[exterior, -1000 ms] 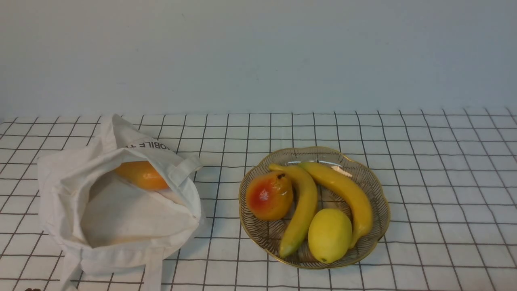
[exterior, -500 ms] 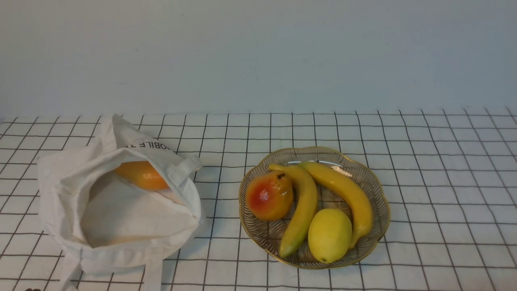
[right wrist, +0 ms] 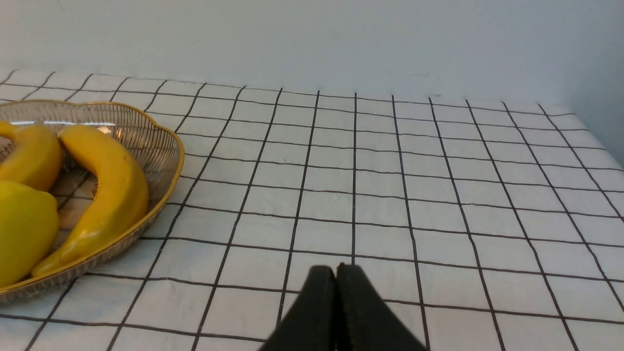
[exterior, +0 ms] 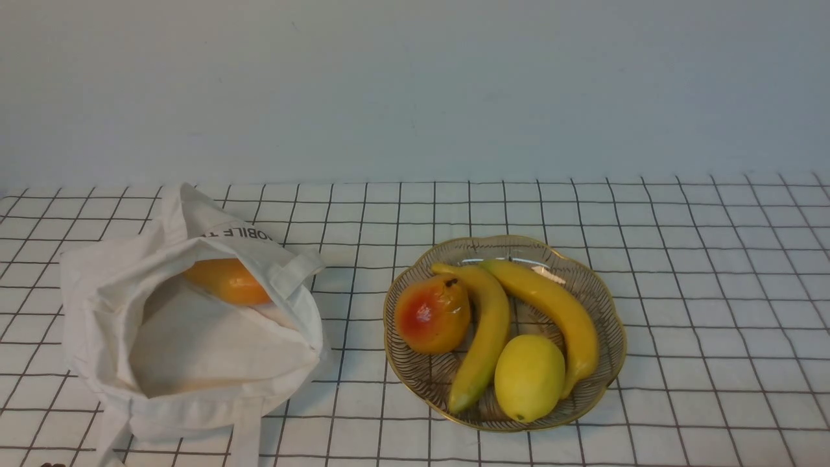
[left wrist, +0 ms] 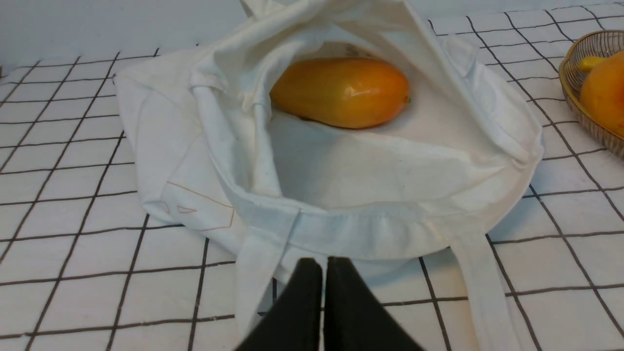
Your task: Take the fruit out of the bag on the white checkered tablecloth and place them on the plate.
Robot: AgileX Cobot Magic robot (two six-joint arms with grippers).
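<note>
The off-white bag (exterior: 194,350) lies open on the checkered tablecloth (exterior: 713,292) at the left, also in the left wrist view (left wrist: 341,195). The oblong orange fruit (exterior: 227,281) lies inside it by the far rim (left wrist: 341,91). The pear (exterior: 432,313) with a red blush sits on the gold-rimmed glass plate (exterior: 587,279), whose rim shows in both wrist views (left wrist: 585,53) (right wrist: 165,141). My left gripper (left wrist: 324,265) is shut and empty, just short of the bag's near rim. My right gripper (right wrist: 336,272) is shut and empty over bare cloth right of the plate. Neither gripper shows in the front view.
Two bananas (exterior: 486,331) (exterior: 557,311) and a pale lemon (exterior: 529,377) share the plate with the pear. The bag's flat handles (left wrist: 480,287) trail toward the table's front edge. A plain wall stands behind the table.
</note>
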